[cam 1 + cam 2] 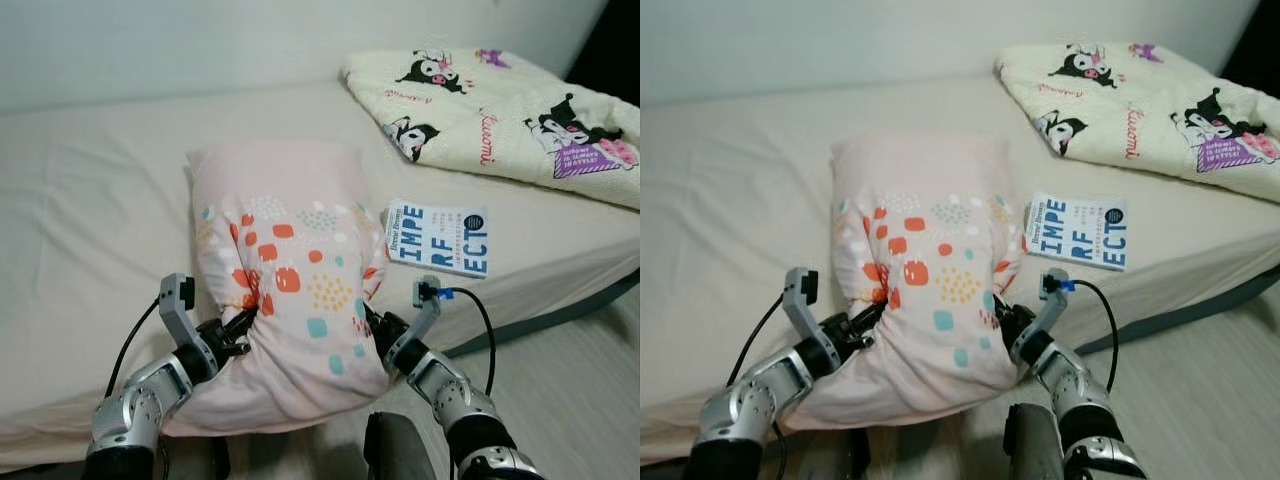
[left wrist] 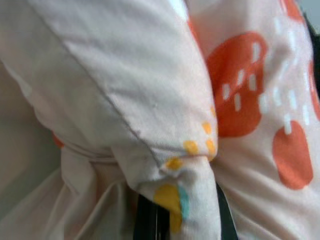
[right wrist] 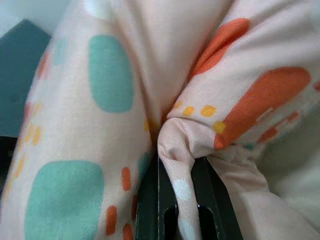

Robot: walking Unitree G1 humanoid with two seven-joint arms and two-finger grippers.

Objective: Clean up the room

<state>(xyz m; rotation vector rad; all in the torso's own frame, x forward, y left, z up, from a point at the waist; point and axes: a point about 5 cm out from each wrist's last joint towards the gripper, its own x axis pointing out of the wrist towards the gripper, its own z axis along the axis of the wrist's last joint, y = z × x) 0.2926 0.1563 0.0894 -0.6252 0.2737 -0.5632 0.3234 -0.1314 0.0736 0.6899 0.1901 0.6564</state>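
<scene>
Both pincers pinching the pillow at the bed's near edge

Left pincer [image 1: 243,325] and right pincer [image 1: 373,322] are each clenched on a fold of the pink spotted pillow [image 1: 290,280], one per side, its near end hanging over the bed's [image 1: 90,230] front edge. Just beside it toward the right edge lies a blue and white book [image 1: 438,238], and a cartoon-print blanket [image 1: 500,110] sits in the far right corner.

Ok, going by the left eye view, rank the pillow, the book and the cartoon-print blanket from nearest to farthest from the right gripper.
1. Pillow: pinched by the right gripper on its right side, at the bed's near edge.
2. Book: flat on the bed, just right of the pillow.
3. Cartoon-print blanket: folded at the far right of the bed.
</scene>
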